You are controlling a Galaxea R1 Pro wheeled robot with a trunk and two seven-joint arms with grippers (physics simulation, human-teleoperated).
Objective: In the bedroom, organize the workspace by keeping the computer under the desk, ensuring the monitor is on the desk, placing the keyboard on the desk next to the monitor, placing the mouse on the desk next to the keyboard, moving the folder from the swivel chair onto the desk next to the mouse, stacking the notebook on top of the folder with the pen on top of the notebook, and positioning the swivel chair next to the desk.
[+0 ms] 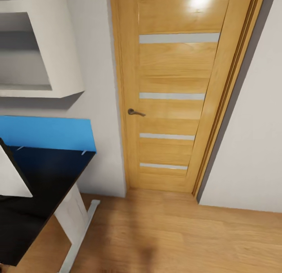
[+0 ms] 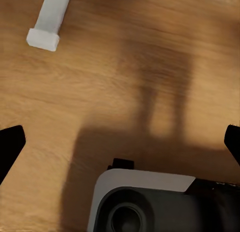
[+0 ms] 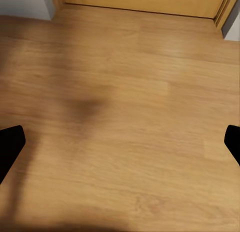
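The head view faces a wooden door (image 1: 176, 92) in the bedroom, with the end of the black table (image 1: 43, 186) at 8 o'clock. A blue wall panel (image 1: 45, 132) runs behind it, and a white shelf unit (image 1: 43, 45) hangs at 10 o'clock. A pale slanted shape (image 1: 11, 175) at the left edge stands on the table; I cannot tell what it is.

The left gripper (image 2: 120, 144) hangs over wooden floor (image 2: 100, 92) with its dark fingertips (image 2: 11, 142) far apart and nothing between them. The right gripper (image 3: 120, 144) is likewise spread wide and empty above bare floor. A white table foot (image 2: 49, 22) lies in the left wrist view, above the robot's base (image 2: 150, 202).

Keyboard, mouse and folder are not in sight, so the step in hand looks like travel. Turning the base toward 9 o'clock should bring the table surface into view. Swing slowly, keeping clear of the white leg (image 1: 72, 222) beside the base.
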